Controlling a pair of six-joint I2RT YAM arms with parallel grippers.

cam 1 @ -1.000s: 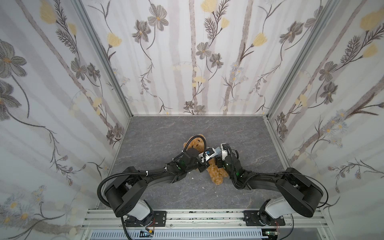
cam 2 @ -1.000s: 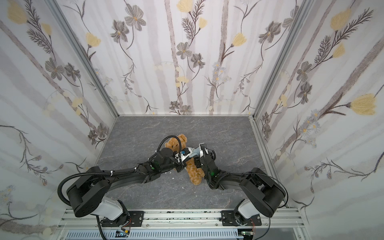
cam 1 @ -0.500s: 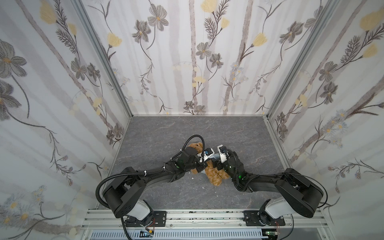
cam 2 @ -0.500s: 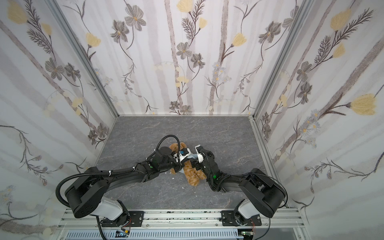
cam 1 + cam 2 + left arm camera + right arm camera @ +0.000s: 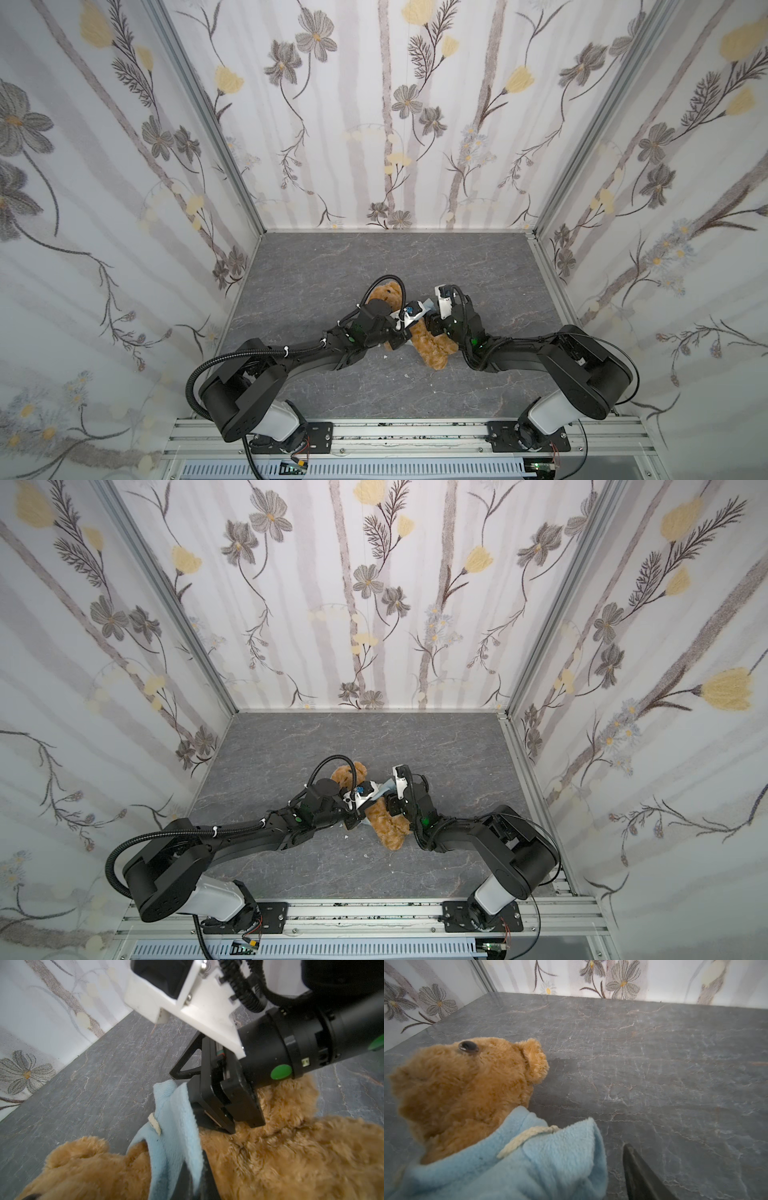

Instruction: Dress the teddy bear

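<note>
Left gripper (image 5: 194, 1176) clamping hoodie (image 5: 542, 1165) edge at bear (image 5: 432, 345) neck; bear lying on table (image 5: 675, 1064) beneath both grippers. Right gripper (image 5: 226, 1124) working against torso just beside hoodie, grip impossible to tell. Pulling-on step seemingly running; next likely calling for catching hem, dragging legward

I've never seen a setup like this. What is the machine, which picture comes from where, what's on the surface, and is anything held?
The machine is two robot arms, left arm and right arm, each ending in a two-fingered gripper. The two wide pictures come from two cameras overhead; the two close-ups come from cameras on the wrists. On the grey tabletop lies a teddy bear with a light-blue hooded top bunched by its neck. The left gripper is shut on a fold of that top. The right gripper is low over the bear, beside the top; whether it grips anything I cannot tell.
</note>
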